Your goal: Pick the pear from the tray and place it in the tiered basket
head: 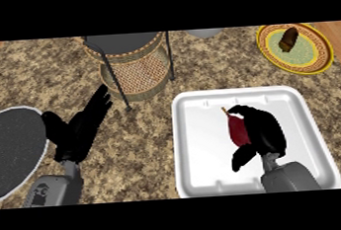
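A dark red pear [237, 129] with a thin stem lies in the white tray [202, 105] at the lower right. My right hand [263, 131] is over the tray, its fingers and thumb curled round the pear's right side, hiding part of the fruit. The tiered basket [134, 65], woven with black wire legs, stands at the back, left of the tray. My left hand [79, 130] rests open on the counter at the left, fingers pointing up toward the basket.
A yellow-rimmed plate [313, 61] with a brown item on it sits at the back right. A dark round plate [11, 151] with a white rim lies at the left edge. A grey object [203, 33] shows at the top.
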Motion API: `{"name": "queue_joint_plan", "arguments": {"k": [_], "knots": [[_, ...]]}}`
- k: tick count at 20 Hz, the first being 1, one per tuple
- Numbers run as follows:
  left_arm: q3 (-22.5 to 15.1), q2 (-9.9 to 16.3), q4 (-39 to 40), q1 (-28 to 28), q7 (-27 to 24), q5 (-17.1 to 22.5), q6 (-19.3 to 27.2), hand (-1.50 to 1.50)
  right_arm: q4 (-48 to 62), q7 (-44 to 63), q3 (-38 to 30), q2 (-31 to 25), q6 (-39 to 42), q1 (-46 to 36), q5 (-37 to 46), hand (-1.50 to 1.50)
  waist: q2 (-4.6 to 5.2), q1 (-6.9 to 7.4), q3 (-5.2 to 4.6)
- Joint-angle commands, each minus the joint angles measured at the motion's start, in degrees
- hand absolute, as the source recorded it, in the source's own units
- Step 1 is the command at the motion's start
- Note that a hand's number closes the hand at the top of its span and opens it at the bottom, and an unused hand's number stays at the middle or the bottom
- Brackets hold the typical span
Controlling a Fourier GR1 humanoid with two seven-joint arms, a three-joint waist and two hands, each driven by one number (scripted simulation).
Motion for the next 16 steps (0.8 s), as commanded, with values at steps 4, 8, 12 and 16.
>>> {"name": "queue_joint_plan", "arguments": {"k": [4, 8, 12, 16], "knots": [[0.28, -1.04, -1.78, -1.03, 1.78, -0.55, 0.51, 0.0, 8.17, -4.6, 0.86, 1.25, -3.44, -3.93, 3.41, 1.5, 0.96, 0.26, 0.87], [0.9, -1.21, 2.19, -1.28, -0.77, -1.7, 0.01, 0.0, 0.75, -3.3, 2.68, 2.3, -4.39, 0.77, 4.59, 1.5, 0.89, -0.15, 0.85], [-0.31, -1.01, 0.36, 0.44, -0.48, -1.54, -1.03, 0.0, 14.53, -13.2, -0.73, -4.45, 4.87, -10.73, 0.75, 1.5, 1.24, 1.25, 0.89], [2.71, 0.86, 3.83, -2.28, -1.32, 0.05, -3.57, 0.0, 10.57, -16.92, -0.79, -8.04, 14.47, -13.97, -1.27, 1.5, 0.96, 0.11, 0.84]]}}
